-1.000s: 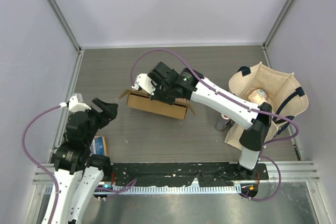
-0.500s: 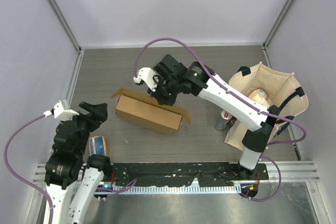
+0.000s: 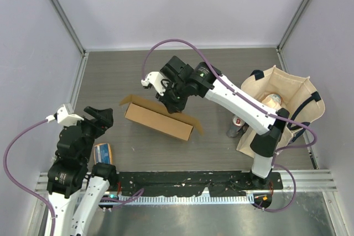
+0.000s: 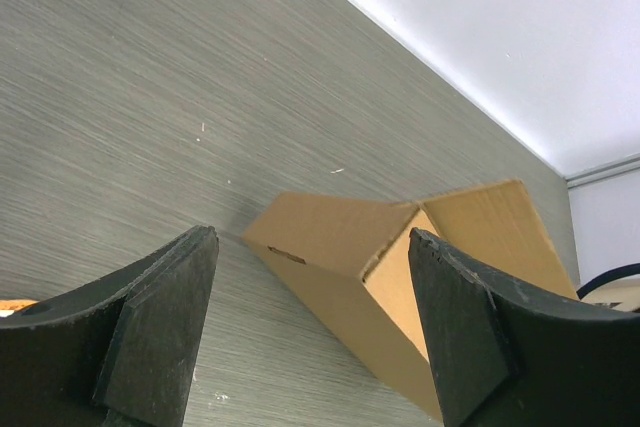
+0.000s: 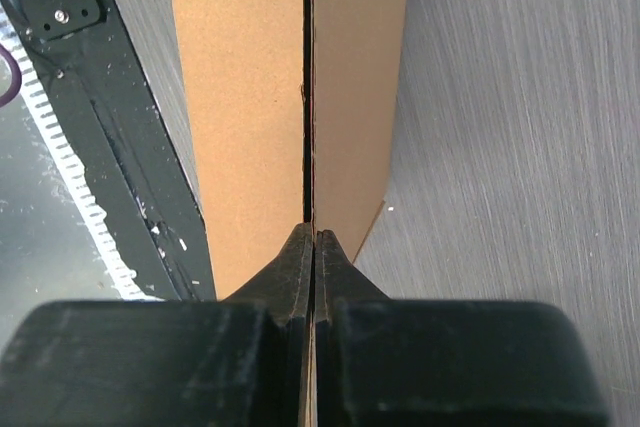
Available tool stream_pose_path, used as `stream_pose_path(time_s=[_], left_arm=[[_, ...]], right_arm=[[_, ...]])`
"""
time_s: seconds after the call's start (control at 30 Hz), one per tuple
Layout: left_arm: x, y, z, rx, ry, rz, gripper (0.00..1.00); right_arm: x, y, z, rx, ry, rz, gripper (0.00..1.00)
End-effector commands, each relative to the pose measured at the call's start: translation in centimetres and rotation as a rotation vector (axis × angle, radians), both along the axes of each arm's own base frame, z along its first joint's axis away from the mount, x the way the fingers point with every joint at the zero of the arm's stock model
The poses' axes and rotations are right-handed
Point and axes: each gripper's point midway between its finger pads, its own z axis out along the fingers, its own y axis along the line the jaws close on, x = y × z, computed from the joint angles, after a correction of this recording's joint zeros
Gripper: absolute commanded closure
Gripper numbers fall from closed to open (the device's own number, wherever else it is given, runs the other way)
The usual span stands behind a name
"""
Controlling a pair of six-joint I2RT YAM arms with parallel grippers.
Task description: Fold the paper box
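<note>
Top view, room: a grey wood-grain desk [image 3: 110,75] is closed in by pale walls.
Top view, task thing: the paper box [image 3: 159,120] lies mid-desk. Its long axis slants from far-left to near-right, and flaps splay at both ends.
Top view, containers: the tote bag [image 3: 287,89] stands open at the right edge with a pale rounded item inside. A small packet [image 3: 103,152] lies by the left arm.
Left wrist: the left fingers [image 4: 160,327] are spread and released. One end of the paper box shows between them, untouched.
Right wrist: the right fingers [image 5: 290,267] are clenched flat together, tips over the paper box's lengthwise seam.

The paper box [image 3: 159,120] is matt brown cardboard, smooth-faced. The surface [image 3: 110,75] shows fine brushed grey grain, matt. The left fingers [image 4: 150,347] look matt black, slightly rough.
</note>
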Motion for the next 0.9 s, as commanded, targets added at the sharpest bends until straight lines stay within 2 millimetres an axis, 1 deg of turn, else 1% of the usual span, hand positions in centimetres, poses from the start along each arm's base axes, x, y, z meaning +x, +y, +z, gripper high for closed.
stream_pose_path(time_s=[0.0, 0.07, 0.13, 0.27, 0.37, 0.4, 0.43, 0.5, 0.6, 0.63, 0.7, 0.73, 0.77, 0.8, 0.83, 0.87], left_arm=[[0.0, 0.2, 1.2, 0.015, -0.029, 0.003, 0.19], [0.0, 0.2, 1.1, 0.015, -0.025, 0.004, 0.19], [0.0, 0.2, 1.1, 0.014, -0.028, 0.004, 0.19], [0.2, 0.0, 0.7, 0.013, -0.025, -0.003, 0.19], [0.2, -0.2, 0.5, 0.012, -0.021, -0.017, 0.18], [0.3, -0.3, 0.4, 0.015, -0.021, -0.021, 0.18], [0.2, -0.4, 0.5, 0.014, -0.025, -0.027, 0.17], [0.2, -0.4, 0.5, 0.015, -0.023, -0.03, 0.17], [0.2, -0.6, 0.7, 0.025, -0.03, -0.048, 0.15], [0.3, -0.8, 0.7, 0.027, -0.029, -0.057, 0.14], [0.4, -1.1, 0.8, 0.028, -0.032, -0.073, 0.14], [0.5, -1.2, 0.8, 0.03, -0.031, -0.078, 0.13], [0.6, -1.5, 0.7, 0.031, -0.027, -0.097, 0.13], [0.7, -1.7, 0.7, 0.034, -0.023, -0.106, 0.12], [0.8, -1.8, 0.8, 0.043, -0.024, -0.114, 0.11], [1.1, -2.1, 0.6, 0.048, -0.009, -0.129, 0.1]], right_arm=[[0.8, 1.0, 0.7, 0.037, 0.0, 0.006, 0.99], [1.3, 1.1, 0.3, 0.032, -0.003, -0.002, 0.99], [2.3, 1.0, -0.5, 0.013, -0.015, -0.021, 0.98], [3.6, 0.7, -1.9, -0.024, -0.018, -0.038, 0.99], [4.5, 0.9, -2.9, -0.044, -0.026, -0.05, 0.98], [4.8, 1.1, -2.8, -0.039, -0.032, -0.053, 0.98], [4.9, 1.3, -3.4, -0.048, -0.023, -0.053, 0.96], [5.3, 1.8, -3.2, -0.037, -0.033, -0.057, 0.93], [5.7, 2.1, -3.3, -0.031, -0.038, -0.066, 0.87], [5.8, 2.2, -3.3, -0.029, -0.044, -0.068, 0.83], [6.2, 1.9, -3.2, -0.038, -0.062, -0.085, 0.79], [6.3, 1.8, -3.2, -0.041, -0.068, -0.095, 0.72], [6.3, 1.7, -3.2, -0.041, -0.069, -0.111, 0.68], [6.8, 1.6, -2.4, -0.021, -0.102, -0.138, 0.64], [7.0, 1.4, -1.7, -0.001, -0.121, -0.163, 0.56], [7.1, 1.5, -1.0, 0.033, -0.118, -0.219, 0.52]])
